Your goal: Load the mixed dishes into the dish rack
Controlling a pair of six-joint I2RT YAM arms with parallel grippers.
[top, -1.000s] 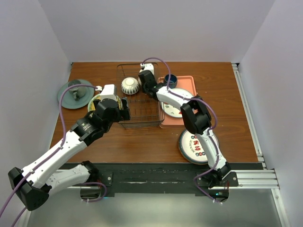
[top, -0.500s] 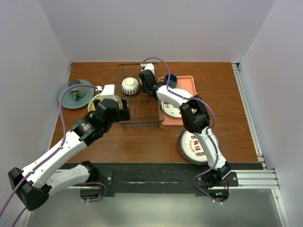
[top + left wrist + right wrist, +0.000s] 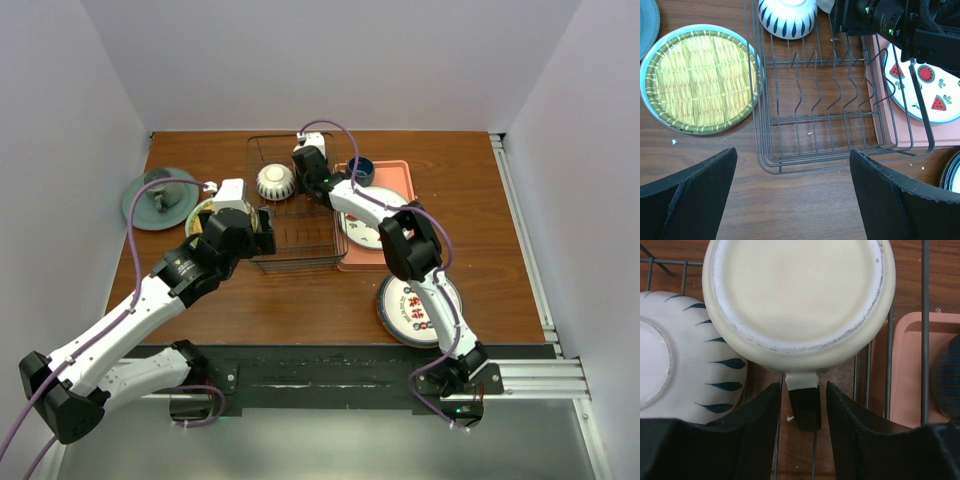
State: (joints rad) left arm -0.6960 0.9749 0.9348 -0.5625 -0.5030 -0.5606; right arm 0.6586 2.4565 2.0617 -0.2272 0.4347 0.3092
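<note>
An upturned cream mug (image 3: 797, 295) rests in the dish rack (image 3: 925, 315), next to an upturned cream bowl (image 3: 670, 365) with dark streaks. My right gripper (image 3: 804, 387) is open: its jaws stand on either side of the mug's handle, with a gap on each side. The left gripper (image 3: 792, 160) hangs wide open over the table at the near edge of the rack (image 3: 805, 162), holding nothing. A yellow textured plate (image 3: 702, 80) lies left of the rack. A teal-rimmed plate (image 3: 412, 308) lies at the near right.
A pink tray (image 3: 395, 175) right of the rack carries a watermelon plate (image 3: 365, 230) and a dark blue cup (image 3: 361, 170). A grey-green cup with saucer (image 3: 160, 197) sits at the far left. Walls close in on three sides.
The right jaws have spread apart off the mug's handle. Both arms stay almost where they were.
</note>
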